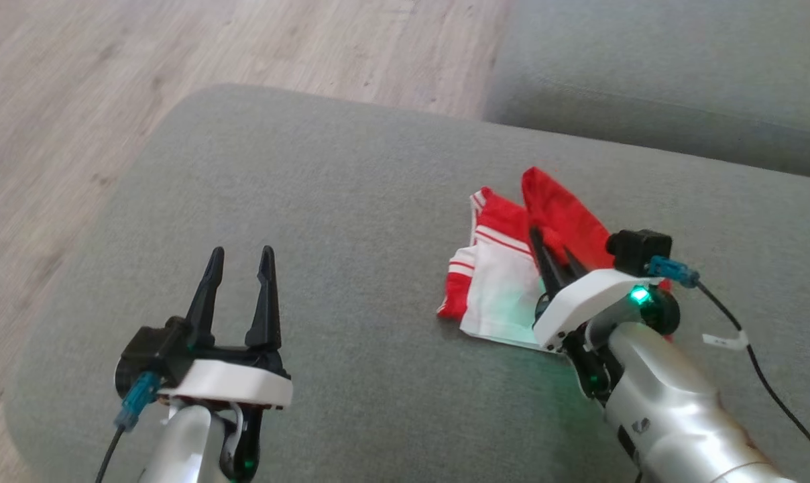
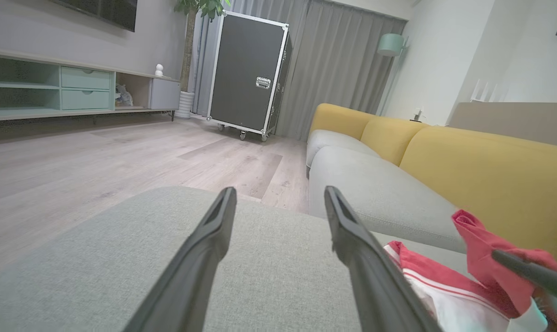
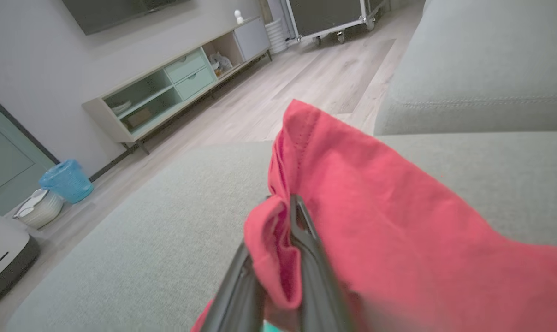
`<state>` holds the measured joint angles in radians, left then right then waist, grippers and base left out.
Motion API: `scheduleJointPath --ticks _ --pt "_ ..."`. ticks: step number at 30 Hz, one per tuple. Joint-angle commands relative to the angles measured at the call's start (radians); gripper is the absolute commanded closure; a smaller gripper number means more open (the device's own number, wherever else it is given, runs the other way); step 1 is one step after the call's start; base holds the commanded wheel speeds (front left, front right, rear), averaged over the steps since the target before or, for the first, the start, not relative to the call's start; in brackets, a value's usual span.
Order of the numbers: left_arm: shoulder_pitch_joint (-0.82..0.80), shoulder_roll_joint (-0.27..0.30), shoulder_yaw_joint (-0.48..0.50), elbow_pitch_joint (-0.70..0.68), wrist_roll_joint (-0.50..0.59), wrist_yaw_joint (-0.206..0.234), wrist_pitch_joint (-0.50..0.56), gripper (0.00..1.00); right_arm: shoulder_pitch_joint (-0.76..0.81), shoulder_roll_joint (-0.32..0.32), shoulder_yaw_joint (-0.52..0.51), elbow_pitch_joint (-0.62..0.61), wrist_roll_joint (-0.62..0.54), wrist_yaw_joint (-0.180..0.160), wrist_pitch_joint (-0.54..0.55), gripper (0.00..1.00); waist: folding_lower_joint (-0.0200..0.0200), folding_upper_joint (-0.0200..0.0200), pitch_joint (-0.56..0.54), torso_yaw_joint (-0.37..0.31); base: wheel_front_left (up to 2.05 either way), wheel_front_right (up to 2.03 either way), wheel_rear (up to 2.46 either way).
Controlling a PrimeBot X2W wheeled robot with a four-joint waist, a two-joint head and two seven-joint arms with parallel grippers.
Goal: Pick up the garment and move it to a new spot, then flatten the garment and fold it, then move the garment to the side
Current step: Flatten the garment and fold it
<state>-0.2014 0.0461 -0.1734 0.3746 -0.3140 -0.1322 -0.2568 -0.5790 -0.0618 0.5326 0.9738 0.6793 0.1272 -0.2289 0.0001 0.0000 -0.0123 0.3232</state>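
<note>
So the garment (image 1: 505, 268), a red and white piece with stripes, sits partly folded on the right part of the gray seat cushion (image 1: 324, 194), not far from the seam where the next gray cushion (image 1: 646, 80) begins. The right gripper (image 1: 550, 243) is clamped tight on a red fold of it. The right wrist view shows that fold bunched between the two dark fingers and standing up above the cushion, while the head view shows the white part lying flat below. Hard to say how much of the rest is off the surface, since the arm covers that side.

There's plenty of room to the left. A wide bare stretch of cushion runs from the garment's white edge out to the rounded corner, and past that corner it's pale wood floor (image 1: 76, 100). The left gripper (image 1: 241, 249) hangs over that bare stretch, fingers spread wide with nothing between them, well apart from the garment.

Room-wise, the left wrist view shows yellow backrests (image 2: 490, 175) behind the gray seats, a big black wheeled case (image 2: 246, 74) by gray curtains (image 2: 338, 69), and a low shelf unit (image 2: 75, 87) along the wall.
</note>
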Motion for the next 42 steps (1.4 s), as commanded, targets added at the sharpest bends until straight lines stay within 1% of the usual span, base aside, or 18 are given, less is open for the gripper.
scheduleJointPath --ticks 1,2,10,14,15,16,22,24,27,29,30,33,37,40,42 --pt "-0.063 0.010 0.019 -0.027 -0.002 0.002 -0.005 0.00 -0.037 0.012 0.039 -0.012 0.029 0.003 -0.014 1.00 -0.0001 0.0000 0.022 0.021 0.00 0.00 0.00" --pt "-0.063 0.010 0.019 -0.027 -0.002 0.002 -0.005 0.00 -0.037 0.012 0.039 -0.012 0.029 0.003 -0.014 1.00 -0.0001 0.0000 0.022 0.021 0.00 0.00 0.00" --pt "-0.088 0.007 0.020 -0.025 -0.013 0.002 -0.005 0.00 -0.075 0.012 0.148 0.031 0.127 0.003 -0.029 1.00 -0.0001 0.0000 0.063 0.045 0.00 0.00 0.00" --pt "-0.090 0.006 0.015 -0.023 -0.015 0.002 -0.005 0.00 -0.087 0.012 0.210 0.052 0.151 0.003 -0.031 1.00 -0.0001 0.0000 0.071 0.046 0.00 0.00 0.00" --pt "-0.090 0.006 0.015 -0.023 -0.016 0.002 -0.005 0.00 -0.089 0.012 0.225 0.051 0.155 0.003 -0.032 0.63 -0.0001 0.0000 0.071 0.045 0.00 0.00 0.00" --pt "-0.090 0.006 0.015 -0.022 -0.016 0.002 -0.005 0.00 -0.084 0.012 0.243 0.041 0.168 0.003 -0.032 0.00 -0.0001 0.0000 0.071 0.044 0.00 0.00 0.00" --pt "-0.090 0.005 0.024 -0.014 -0.017 0.002 -0.005 0.00 -0.065 0.012 0.376 -0.089 0.289 0.003 -0.032 0.00 -0.0001 0.0000 0.057 0.018 0.00 0.00 0.00" --pt "-0.088 0.005 0.033 -0.017 -0.015 0.002 -0.005 0.00 -0.084 0.012 0.380 -0.104 0.303 0.003 -0.033 0.00 -0.0001 0.0000 0.051 0.000 0.00 0.00 0.00" --pt "-0.081 0.005 0.044 -0.022 -0.013 0.002 -0.005 0.00 -0.114 0.012 0.332 -0.110 0.278 0.003 -0.033 0.00 -0.0001 0.0000 0.038 -0.031 0.00 0.00 0.00" --pt "-0.075 0.005 0.053 -0.029 -0.011 0.002 -0.005 0.00 -0.130 0.012 0.273 -0.097 0.218 0.003 -0.033 0.00 -0.0001 0.0000 0.031 -0.056 0.00 0.00 0.00" --pt "-0.067 0.004 0.061 -0.036 -0.010 0.002 -0.005 0.00 -0.142 0.012 0.195 -0.077 0.126 0.003 -0.033 0.00 -0.0001 0.0000 0.023 -0.082 0.00 0.00 0.00" --pt "-0.055 0.004 0.077 -0.049 -0.009 0.002 -0.005 0.00 -0.134 0.003 0.046 -0.074 -0.029 0.003 -0.033 0.00 -0.0001 0.0000 0.014 -0.120 0.00 0.00 0.00" --pt "-0.039 0.004 0.085 -0.063 -0.011 0.002 -0.005 0.00 -0.066 -0.036 -0.148 -0.158 -0.221 0.003 -0.033 0.00 -0.0001 0.0000 0.008 -0.164 0.00 0.00 0.00" --pt "-0.030 0.004 0.088 -0.080 -0.014 0.005 -0.005 0.00 0.008 -0.046 -0.279 -0.249 -0.334 0.003 -0.033 0.00 -0.0001 0.0000 0.010 -0.194 0.00 0.00 0.00" --pt "-0.024 0.004 0.089 -0.086 -0.014 0.007 -0.005 0.00 0.059 -0.045 -0.345 -0.310 -0.402 0.003 -0.033 0.00 -0.0001 0.0000 0.014 -0.211 0.00 0.00 0.00"
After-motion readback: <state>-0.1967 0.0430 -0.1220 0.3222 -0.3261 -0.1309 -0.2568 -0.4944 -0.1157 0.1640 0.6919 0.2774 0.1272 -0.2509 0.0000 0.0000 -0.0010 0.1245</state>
